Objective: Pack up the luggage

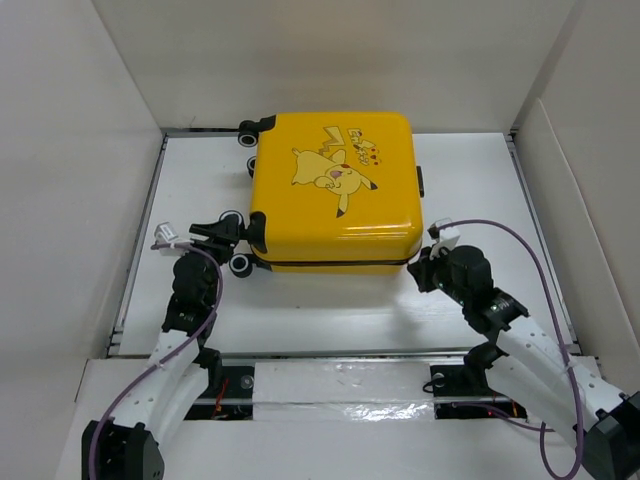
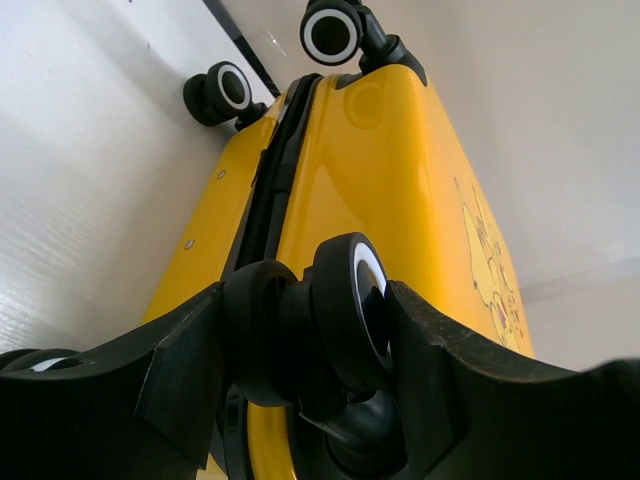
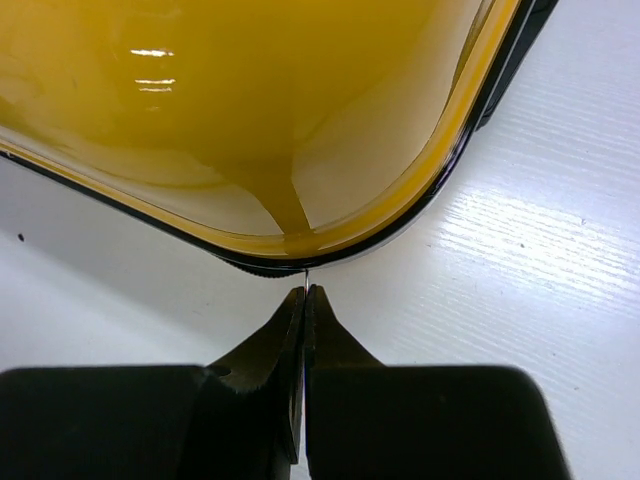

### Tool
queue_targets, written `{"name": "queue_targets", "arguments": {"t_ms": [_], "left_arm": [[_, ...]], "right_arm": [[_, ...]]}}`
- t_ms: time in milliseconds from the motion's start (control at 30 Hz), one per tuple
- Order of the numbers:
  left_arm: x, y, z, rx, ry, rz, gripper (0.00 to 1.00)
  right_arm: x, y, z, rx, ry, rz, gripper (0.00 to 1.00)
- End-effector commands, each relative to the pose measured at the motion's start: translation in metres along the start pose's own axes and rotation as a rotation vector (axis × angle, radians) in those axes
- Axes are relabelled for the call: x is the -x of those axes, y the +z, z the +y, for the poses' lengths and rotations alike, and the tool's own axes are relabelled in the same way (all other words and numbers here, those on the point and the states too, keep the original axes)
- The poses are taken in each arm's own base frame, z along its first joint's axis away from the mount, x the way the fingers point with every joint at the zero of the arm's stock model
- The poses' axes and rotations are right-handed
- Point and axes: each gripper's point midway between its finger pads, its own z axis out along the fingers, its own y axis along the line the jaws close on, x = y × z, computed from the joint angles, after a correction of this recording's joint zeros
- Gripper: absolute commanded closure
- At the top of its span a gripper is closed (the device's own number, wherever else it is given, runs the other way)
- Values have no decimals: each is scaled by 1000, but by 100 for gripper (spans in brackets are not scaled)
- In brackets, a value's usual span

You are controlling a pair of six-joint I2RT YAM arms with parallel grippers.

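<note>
The luggage (image 1: 335, 190), a bright-yellow hard-shell suitcase with a Pikachu print, lies flat and closed in the middle of the white table. My left gripper (image 1: 225, 232) is at its near left corner, shut on a black wheel (image 2: 340, 310) of the luggage, one finger on each side of it. My right gripper (image 1: 425, 262) is at the near right corner. In the right wrist view it (image 3: 304, 295) is shut on a thin metal zipper pull (image 3: 305, 276) at the black zipper line under the yellow shell (image 3: 250, 100).
White walls (image 1: 80, 150) enclose the table on the left, back and right. Other black wheels stick out at the far left corner (image 1: 247, 131) and near left (image 1: 240, 264). A black side handle (image 1: 420, 180) is on the right edge. A rail (image 1: 340, 352) runs along the near edge.
</note>
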Motion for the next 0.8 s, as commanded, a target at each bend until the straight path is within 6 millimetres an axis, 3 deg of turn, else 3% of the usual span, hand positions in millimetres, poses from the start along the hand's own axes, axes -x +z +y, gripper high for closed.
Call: {"name": "queue_targets", "arguments": {"t_ms": [0, 67, 133, 167, 200, 233, 267, 300, 367, 467, 600, 633, 700, 733, 767], "left_arm": [[-13, -6, 58, 144, 178, 45, 58], [-16, -3, 73, 179, 164, 65, 63], [-26, -2, 93, 218, 141, 109, 63], [-31, 0, 90, 182, 113, 141, 63], [-22, 3, 99, 203, 88, 128, 62], [-30, 5, 111, 230, 70, 172, 60], [-32, 10, 102, 178, 51, 214, 59], [-41, 11, 112, 198, 31, 272, 59], [-43, 17, 106, 156, 29, 286, 60], [-56, 18, 94, 97, 29, 316, 73], [-58, 18, 94, 111, 50, 294, 76], [-54, 18, 90, 100, 58, 281, 73], [-38, 18, 96, 133, 68, 237, 50], [-26, 16, 85, 103, 77, 190, 31], [-21, 14, 79, 89, 84, 172, 25]], "right_arm": [[78, -3, 36, 151, -34, -276, 100], [75, -1, 35, 147, -34, -267, 100], [76, -2, 34, 145, -34, -272, 100], [79, -4, 34, 141, -34, -283, 100], [80, -6, 33, 138, -32, -288, 100], [79, -7, 36, 143, -35, -287, 100], [80, -8, 35, 137, -31, -291, 100], [78, -7, 34, 134, -31, -287, 100], [74, -5, 38, 152, -34, -275, 100], [62, 1, 52, 190, -33, -250, 100], [54, 11, 57, 190, -19, -233, 100], [53, 14, 56, 184, -19, -222, 100], [54, 15, 57, 176, -24, -213, 100], [54, 16, 56, 170, -24, -213, 100], [57, 16, 54, 155, -23, -223, 100]]}}
